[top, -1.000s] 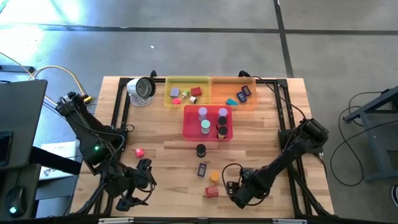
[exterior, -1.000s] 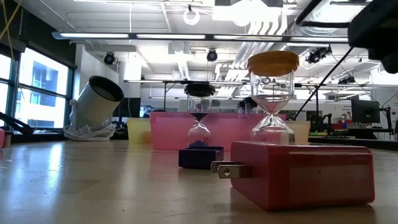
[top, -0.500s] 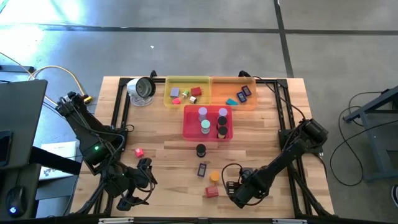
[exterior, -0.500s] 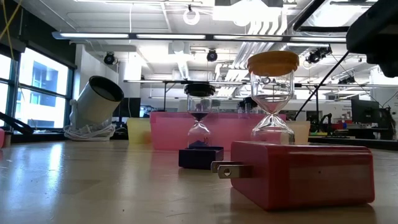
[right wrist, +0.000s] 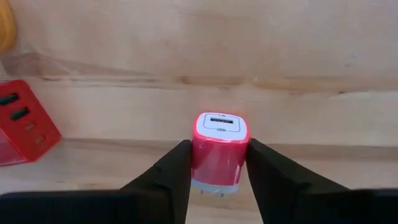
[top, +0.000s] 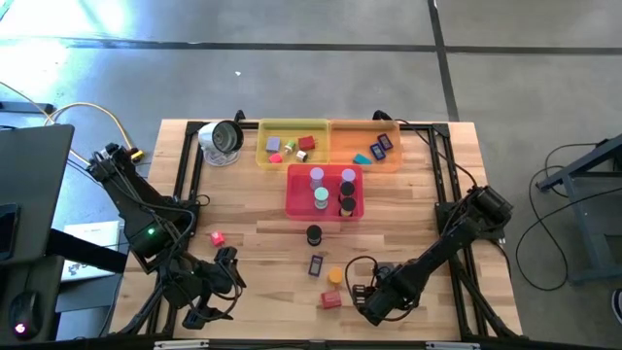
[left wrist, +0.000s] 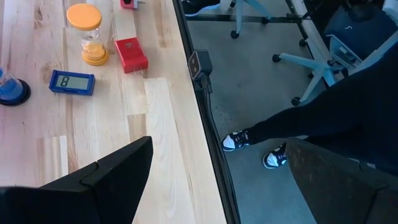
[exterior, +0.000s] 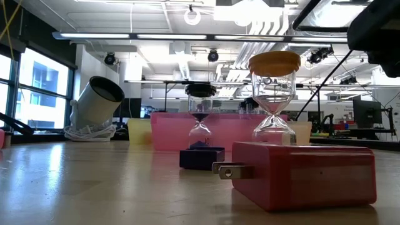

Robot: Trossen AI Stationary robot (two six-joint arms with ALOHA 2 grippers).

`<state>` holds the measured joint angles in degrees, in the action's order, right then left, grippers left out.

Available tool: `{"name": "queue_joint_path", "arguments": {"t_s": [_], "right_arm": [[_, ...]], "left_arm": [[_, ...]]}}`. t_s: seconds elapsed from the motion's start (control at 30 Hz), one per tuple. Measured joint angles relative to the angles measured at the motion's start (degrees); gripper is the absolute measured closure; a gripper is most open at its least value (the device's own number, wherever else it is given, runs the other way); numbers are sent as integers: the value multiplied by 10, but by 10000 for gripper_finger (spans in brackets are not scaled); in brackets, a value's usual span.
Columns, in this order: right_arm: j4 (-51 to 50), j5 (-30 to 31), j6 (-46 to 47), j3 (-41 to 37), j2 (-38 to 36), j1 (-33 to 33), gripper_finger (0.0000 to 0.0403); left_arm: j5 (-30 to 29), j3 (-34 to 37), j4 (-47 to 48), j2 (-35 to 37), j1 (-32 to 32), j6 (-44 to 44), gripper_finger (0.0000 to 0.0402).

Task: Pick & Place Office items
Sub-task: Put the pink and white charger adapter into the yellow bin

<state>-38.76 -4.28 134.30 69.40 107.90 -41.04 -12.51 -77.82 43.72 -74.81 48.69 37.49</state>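
Right gripper [right wrist: 217,163]: fingers pressed on both sides of pink charger [right wrist: 219,149], just above table [right wrist: 311,62] near its front edge
Left gripper [left wrist: 211,180]: wide open; empty
Risk: shallow hold; charger may slip when lifted

The counter [top: 262,228] was pale, matt wooden planking with visible grain. A glossy red plastic charger [right wrist: 217,149] sat between matt black fingers [right wrist: 168,174]. The pink tray [top: 294,199] looked like translucent plastic; the hourglass [exterior: 273,94] was clear and glassy.
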Motion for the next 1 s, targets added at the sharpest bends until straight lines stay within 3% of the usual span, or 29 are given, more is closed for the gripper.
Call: {"name": "queue_joint_path", "arguments": {"t_s": [0.17,0.63,1.0], "right_arm": [[30,-49,-17,2,32,2,262],[32,-27,-101,5,34,6,283],[51,218,-200,38,-69,9,283]], "left_arm": [[0,0,0,0,0,0,43],[0,0,0,0,0,-2,43],[0,0,-27,0,0,25,43]]}}
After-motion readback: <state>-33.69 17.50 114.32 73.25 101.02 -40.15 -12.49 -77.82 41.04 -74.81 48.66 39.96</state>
